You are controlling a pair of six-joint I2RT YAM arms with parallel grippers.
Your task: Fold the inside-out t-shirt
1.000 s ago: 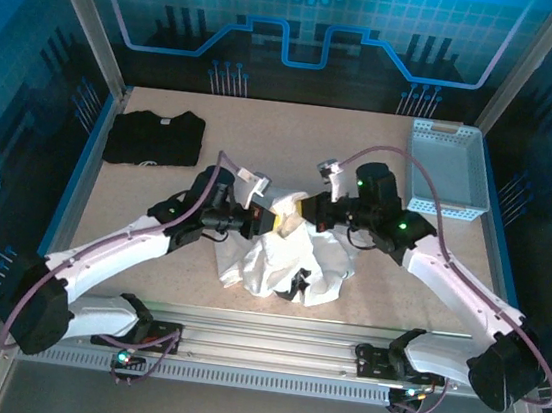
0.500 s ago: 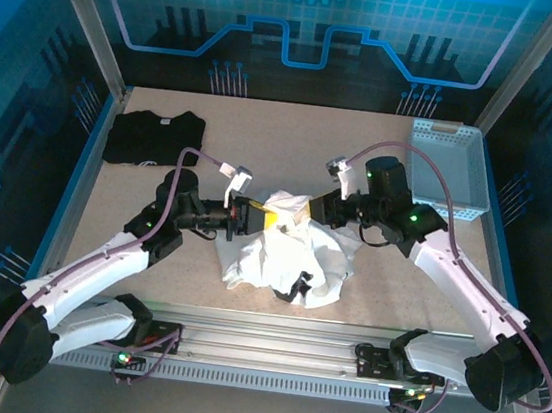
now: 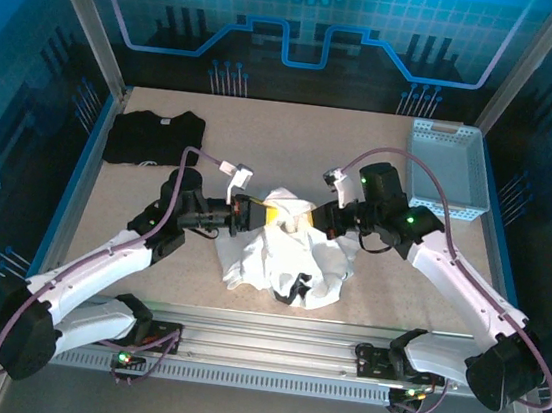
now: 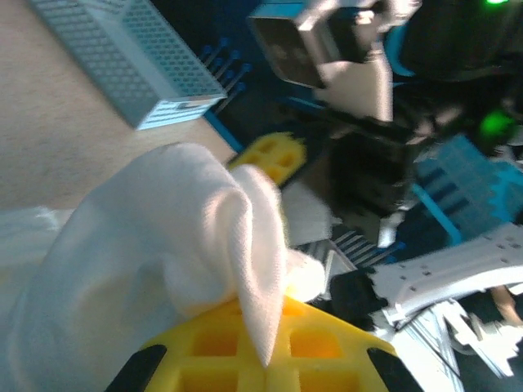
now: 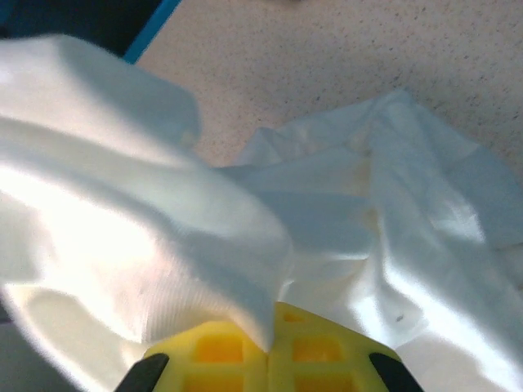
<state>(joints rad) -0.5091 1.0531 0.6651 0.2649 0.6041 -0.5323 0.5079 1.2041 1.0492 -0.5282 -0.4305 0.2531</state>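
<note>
The inside-out t-shirt (image 3: 285, 258) lies crumpled in the middle of the table (image 3: 265, 135), between the two arms and a little toward the near edge. Its white fabric is bunched in loose folds, and a small dark mark (image 3: 296, 288) shows at its near hem. One fold at the far side of the heap is lifted off the table and stretched between the two end effectors.

The left end effector (image 3: 263, 212) reaches in from the left and is closed on that raised fold. In the left wrist view its two yellow fingers (image 4: 204, 347) sit pressed together, with the cloth running down into the seam between them.

The right end effector (image 3: 307, 214) comes in from the right, facing the left one, and is also clamped on the shirt. In the right wrist view the fabric drapes over its yellow fingers (image 5: 315, 347) and is pinched where they meet. The rest of the shirt spreads over the speckled table beyond. The two end effectors are near each other but apart, with white cloth bridging the gap.

A pale perforated bin (image 3: 449, 167) stands at the far right corner of the table, well apart from the shirt. Its slotted floor shows bare across the inside. A black folded t-shirt (image 3: 154, 136) lies flat at the far left corner.
</note>
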